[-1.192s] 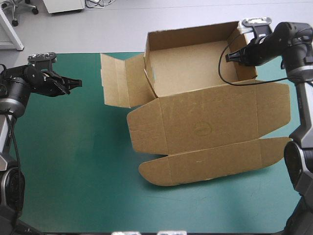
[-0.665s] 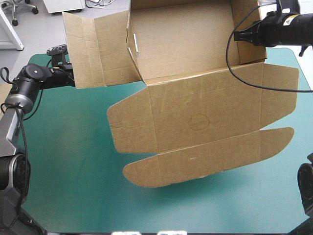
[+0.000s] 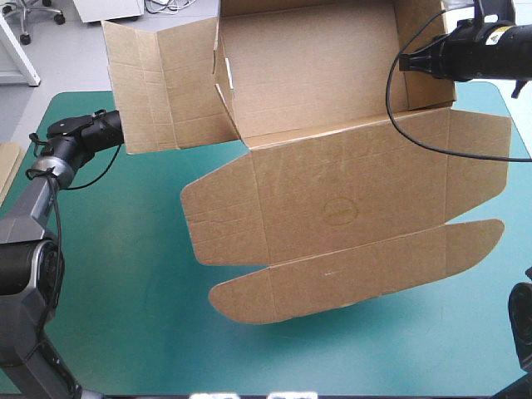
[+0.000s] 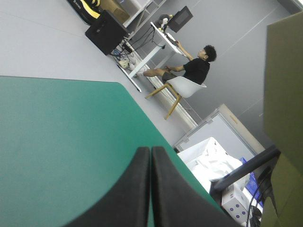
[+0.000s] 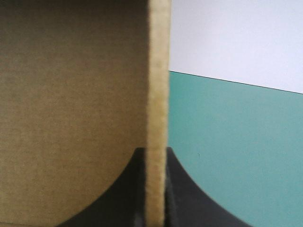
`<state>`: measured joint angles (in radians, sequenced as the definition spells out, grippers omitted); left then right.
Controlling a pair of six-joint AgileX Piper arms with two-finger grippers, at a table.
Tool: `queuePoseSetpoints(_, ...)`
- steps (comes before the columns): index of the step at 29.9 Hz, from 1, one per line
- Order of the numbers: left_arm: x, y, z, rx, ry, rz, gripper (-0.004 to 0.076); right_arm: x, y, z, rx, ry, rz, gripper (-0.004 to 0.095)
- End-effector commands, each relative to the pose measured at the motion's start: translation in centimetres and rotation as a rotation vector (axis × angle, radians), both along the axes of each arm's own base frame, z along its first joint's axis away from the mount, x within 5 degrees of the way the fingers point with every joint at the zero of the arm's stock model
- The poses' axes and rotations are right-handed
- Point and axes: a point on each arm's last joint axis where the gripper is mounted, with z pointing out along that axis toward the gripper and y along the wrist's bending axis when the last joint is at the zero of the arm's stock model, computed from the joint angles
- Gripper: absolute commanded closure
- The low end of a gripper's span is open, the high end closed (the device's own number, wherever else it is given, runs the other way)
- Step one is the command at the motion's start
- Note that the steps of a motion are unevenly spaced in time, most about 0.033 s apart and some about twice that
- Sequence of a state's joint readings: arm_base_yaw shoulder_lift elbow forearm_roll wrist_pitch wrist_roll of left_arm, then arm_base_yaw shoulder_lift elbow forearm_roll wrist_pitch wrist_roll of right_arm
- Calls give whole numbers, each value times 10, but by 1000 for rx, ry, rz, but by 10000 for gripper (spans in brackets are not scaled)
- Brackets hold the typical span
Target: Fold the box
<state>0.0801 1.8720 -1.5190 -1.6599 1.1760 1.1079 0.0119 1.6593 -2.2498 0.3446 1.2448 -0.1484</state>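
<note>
The brown box (image 3: 332, 183) hangs tilted above the teal-green cover, its walled tray at the far side and its lid and front flap spread toward me. My right gripper (image 3: 405, 62) is shut on the tray's right wall. In the right wrist view the board's edge (image 5: 157, 71) runs between that gripper's (image 5: 156, 153) fingers. My left gripper (image 3: 119, 129) is shut on nothing, hidden behind the box's unfolded left flap (image 3: 162, 83). The left wrist view shows its fingers (image 4: 150, 156) meeting over the cover, with the board (image 4: 284, 85) off to one side.
An edge of more brown board (image 3: 6, 166) shows at the table's left edge. The teal-green cover (image 3: 125, 283) lies bare at the near left, under and in front of the box.
Earlier the box lay lower on the table. My right gripper has lifted and tilted it. My left gripper has moved in behind the left flap.
</note>
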Motion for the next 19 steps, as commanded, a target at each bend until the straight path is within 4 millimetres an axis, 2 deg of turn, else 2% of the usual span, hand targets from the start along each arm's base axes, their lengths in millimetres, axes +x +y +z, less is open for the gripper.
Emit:
queuePoseSetpoints(1, -33, -11, 61, -109, -159, -94, 724, -12, 1, 12, 39, -34, 8, 928)
queuePoseSetpoints(9, -63, -29, 94, -102, -240, -147, 724, -3, 1, 6, 44, -13, 13, 928)
queuePoseSetpoints(19, -80, -42, 109, -117, -264, -189, 724, 3, 2, 1, 45, 4, 16, 927)
